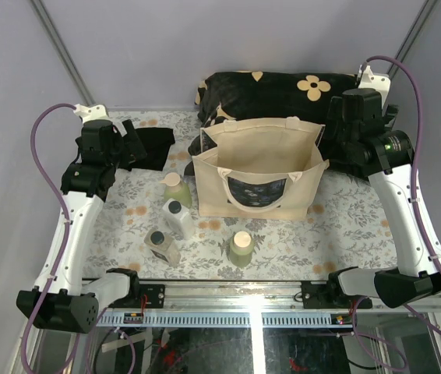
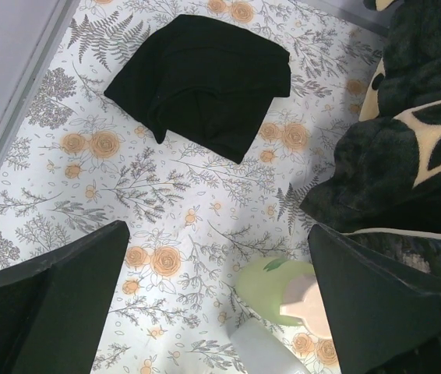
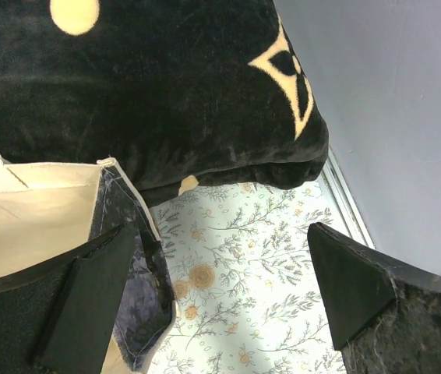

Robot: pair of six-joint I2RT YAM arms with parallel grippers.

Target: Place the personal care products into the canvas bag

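Note:
The beige canvas bag [image 1: 259, 167] stands open mid-table, its dark floral panel facing front. Left of it stand a pale green bottle [image 1: 176, 188] with a beige cap, a white bottle [image 1: 178, 218] with a dark cap and a squat clear-tan bottle [image 1: 161, 245]. A second pale green bottle [image 1: 241, 248] stands in front of the bag. My left gripper [image 1: 132, 143] is open and empty, high above the table; its wrist view shows the green bottle [image 2: 279, 292] and the white bottle [image 2: 267, 351] below. My right gripper [image 1: 336, 140] is open and empty beside the bag's right edge [image 3: 127, 257].
A black cushion with beige flowers [image 1: 283, 93] lies behind the bag. A folded black cloth [image 1: 154, 144] lies at the back left, also in the left wrist view [image 2: 201, 78]. The table's floral cover [image 1: 345, 234] reaches a metal rail along the front edge.

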